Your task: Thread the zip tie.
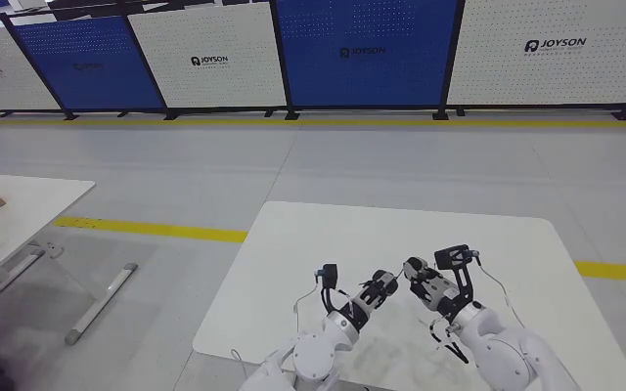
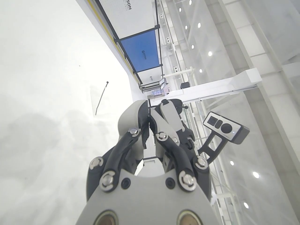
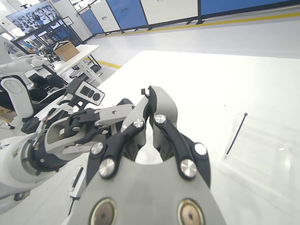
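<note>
Zip tie clamped in left gripper and right gripper, both fully closed, tips adjacent; second zip tie laid on clear tray

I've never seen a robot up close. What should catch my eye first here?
The left gripper and right gripper meet nearly tip to tip above the white table, both shut on a thin black zip tie. A spare zip tie lies on a clear sheet nearby.
</note>
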Robot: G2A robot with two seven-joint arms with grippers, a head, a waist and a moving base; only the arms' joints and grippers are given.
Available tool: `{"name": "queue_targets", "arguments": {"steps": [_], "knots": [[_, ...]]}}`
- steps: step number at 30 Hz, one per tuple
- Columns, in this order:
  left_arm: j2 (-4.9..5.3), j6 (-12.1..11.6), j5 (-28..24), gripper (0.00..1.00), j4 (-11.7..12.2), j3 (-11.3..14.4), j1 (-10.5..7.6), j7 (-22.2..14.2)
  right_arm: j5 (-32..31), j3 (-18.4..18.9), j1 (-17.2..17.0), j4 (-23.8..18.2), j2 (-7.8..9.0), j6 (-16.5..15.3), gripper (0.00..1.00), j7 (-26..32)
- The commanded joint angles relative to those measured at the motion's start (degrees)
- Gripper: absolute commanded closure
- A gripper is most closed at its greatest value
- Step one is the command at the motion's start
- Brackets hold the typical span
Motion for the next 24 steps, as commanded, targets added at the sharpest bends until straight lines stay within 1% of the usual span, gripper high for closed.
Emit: {"name": "queue_targets", "arguments": {"steps": [1, 4, 5, 7, 9, 11, 15, 17, 21, 24], "knots": [[-0.04, 0.3, 0.0, 1.0, 0.2, 0.0, -0.15, 0.2, 0.0, 0.0, 0.0, 0.0, 0.01, 0.0, 1.0, -0.1], [-0.08, 0.4, 0.2, 1.0, 0.5, 0.2, -0.36, 0.2, -0.1, 0.1, 0.0, -0.1, 0.06, 0.2, 1.0, -0.2], [-0.09, 0.4, 0.2, 0.98, 0.5, 0.2, -0.39, 0.3, -0.2, 0.1, 0.0, -0.1, 0.07, 0.2, 1.0, -0.2], [-0.1, 0.4, 0.4, 0.9, 0.6, 0.2, -0.46, 0.3, -0.2, 0.2, 0.0, -0.1, 0.11, 0.3, 1.0, -0.2], [-0.11, 0.4, 0.5, 0.85, 0.7, 0.3, -0.52, 0.3, -0.2, 0.3, 0.0, 0.0, 0.12, 0.6, 1.0, -0.2], [-0.11, 0.2, 0.4, 0.88, 0.8, 0.1, -0.59, 0.4, -0.1, 0.3, 0.0, 0.0, 0.13, 0.8, 1.0, -0.2], [-0.05, -0.2, 0.3, 0.84, 0.7, -0.3, -0.4, 0.5, -0.3, 0.4, 0.1, 0.1, 0.17, 1.3, 1.0, -0.2], [0.0, -0.4, 0.5, 0.85, 0.5, -0.4, -0.24, 0.5, -0.4, 0.5, 0.1, 0.1, 0.2, 1.5, 1.0, -0.3], [0.04, -0.6, 0.7, 0.92, 0.4, -0.5, -0.03, 0.8, -0.6, 0.7, 0.0, 0.0, 0.25, 1.9, 1.0, -0.3], [0.05, -0.7, 0.9, 0.91, 0.4, -0.6, 0.03, 0.9, -0.5, 0.8, -0.1, 0.0, 0.28, 2.1, 1.0, -0.6]]}}
